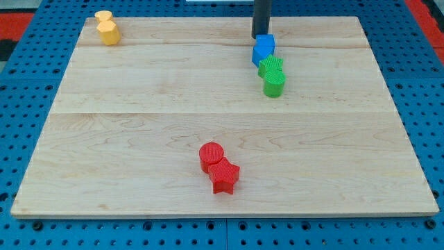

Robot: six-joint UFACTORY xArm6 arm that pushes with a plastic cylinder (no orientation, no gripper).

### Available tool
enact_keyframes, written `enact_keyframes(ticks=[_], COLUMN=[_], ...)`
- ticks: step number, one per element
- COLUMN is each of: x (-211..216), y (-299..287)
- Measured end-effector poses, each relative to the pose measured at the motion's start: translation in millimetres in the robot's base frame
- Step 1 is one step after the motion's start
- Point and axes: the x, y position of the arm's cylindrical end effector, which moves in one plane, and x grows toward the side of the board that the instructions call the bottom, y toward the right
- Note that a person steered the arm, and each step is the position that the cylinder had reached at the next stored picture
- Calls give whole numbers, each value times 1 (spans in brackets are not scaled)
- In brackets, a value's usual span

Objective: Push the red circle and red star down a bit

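The red circle point(211, 155) sits low on the wooden board point(139, 125), a little left of centre. The red star point(225, 176) touches it on its lower right side. My tip point(260, 35) is at the view's top, right of centre, just above the blue block point(263, 49) and touching or nearly touching it. The tip is far above the two red blocks.
A green block point(272, 75) lies just below the blue block, touching it. A yellow block point(107, 28) sits at the board's top left corner. The board lies on a blue perforated surface point(28, 125).
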Motion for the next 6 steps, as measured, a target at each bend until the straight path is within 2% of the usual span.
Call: enact_keyframes(ticks=[2, 5, 6], x=[7, 100, 120], y=[-72, -106, -106])
